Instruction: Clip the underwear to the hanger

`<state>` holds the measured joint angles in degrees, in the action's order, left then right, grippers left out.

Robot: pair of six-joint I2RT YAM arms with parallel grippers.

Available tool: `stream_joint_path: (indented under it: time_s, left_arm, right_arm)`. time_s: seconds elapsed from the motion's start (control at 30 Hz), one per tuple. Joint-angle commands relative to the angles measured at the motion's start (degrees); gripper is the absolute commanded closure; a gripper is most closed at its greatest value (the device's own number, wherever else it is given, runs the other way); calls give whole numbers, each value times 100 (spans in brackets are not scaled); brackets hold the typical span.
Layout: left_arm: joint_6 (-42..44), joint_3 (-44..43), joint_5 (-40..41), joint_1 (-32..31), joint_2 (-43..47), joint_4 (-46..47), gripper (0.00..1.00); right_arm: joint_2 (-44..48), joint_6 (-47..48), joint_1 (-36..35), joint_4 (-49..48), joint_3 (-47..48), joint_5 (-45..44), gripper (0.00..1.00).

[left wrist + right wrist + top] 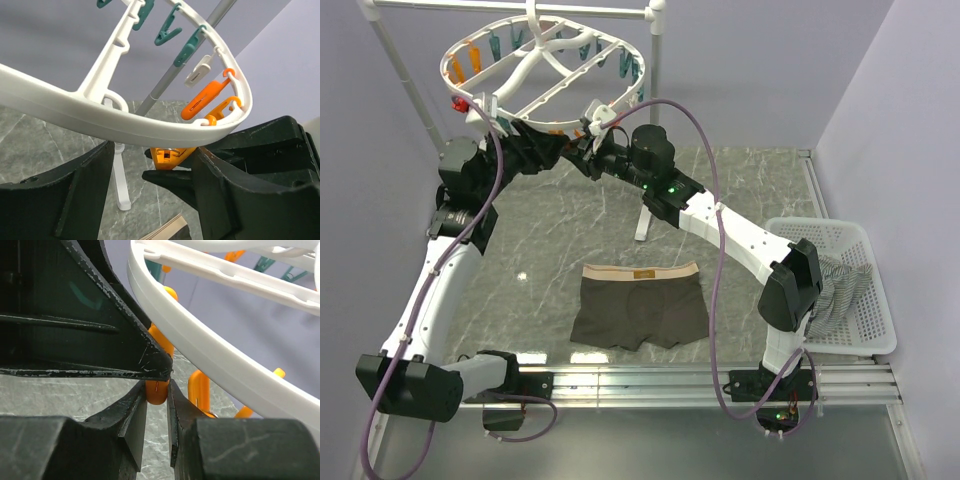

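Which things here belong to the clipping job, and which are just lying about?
Job: underwear; hanger; orange clothespin, pinched by the right end effector.
Lying about: basket; striped cloth.

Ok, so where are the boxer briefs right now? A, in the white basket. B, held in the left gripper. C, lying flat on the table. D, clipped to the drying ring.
C: the boxer briefs lie spread flat on the marble table, tan waistband on the far side, with nothing gripping them.
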<state>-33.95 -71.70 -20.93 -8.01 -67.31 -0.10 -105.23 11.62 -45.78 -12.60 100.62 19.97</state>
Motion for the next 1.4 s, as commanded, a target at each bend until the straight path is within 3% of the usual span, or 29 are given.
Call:
stream_joint_path:
  time_s: [0.0, 0.23, 0.5, 0.6, 0.63, 0.67, 0.73, 0.77, 0.87, 1.1, 1.37]
  left_arm:
    - [-216, -151, 54, 10, 25, 563, 33]
    - [-287, -195, 54, 10, -28, 774, 38]
    - [-296, -213, 106, 10, -125, 818, 53]
    - [-296, -195, 71, 10, -125, 836, 68]
    - [-287, -195, 63, 10, -116, 836, 80]
    - [-270, -195, 71, 10, -116, 836, 86]
    - [-252, -178, 106, 10, -81, 775, 100]
    - [-235, -177, 115, 10, -72, 774, 100]
    - [-234, -134, 142, 10, -28, 748, 100]
    - [-226, -81, 159, 10, -10, 748, 100]
    - [-208, -116, 168, 10, -10, 687, 100]
  right_arm:
    - [231, 25, -54, -172, 116, 113, 85]
    - [196, -10, -54, -173, 133, 139, 86]
    - [222, -10, -54, -173, 63, 174, 87]
    - [240, -45, -54, -164, -7, 131, 83]
    - [266, -54, -54, -155, -59, 113, 79]
    - [292, -80, -45, -146, -112, 156, 68]
    - [441, -81, -1, -68, -332, 192, 58]
    - [503, -107, 25, -32, -419, 227, 52]
    - [766, -186, 183, 126, -771, 350, 45]
    - [1505, 103, 289, 881, -2019, 517, 38]
    - [1260, 227, 175, 2138, -2608, 192, 25]
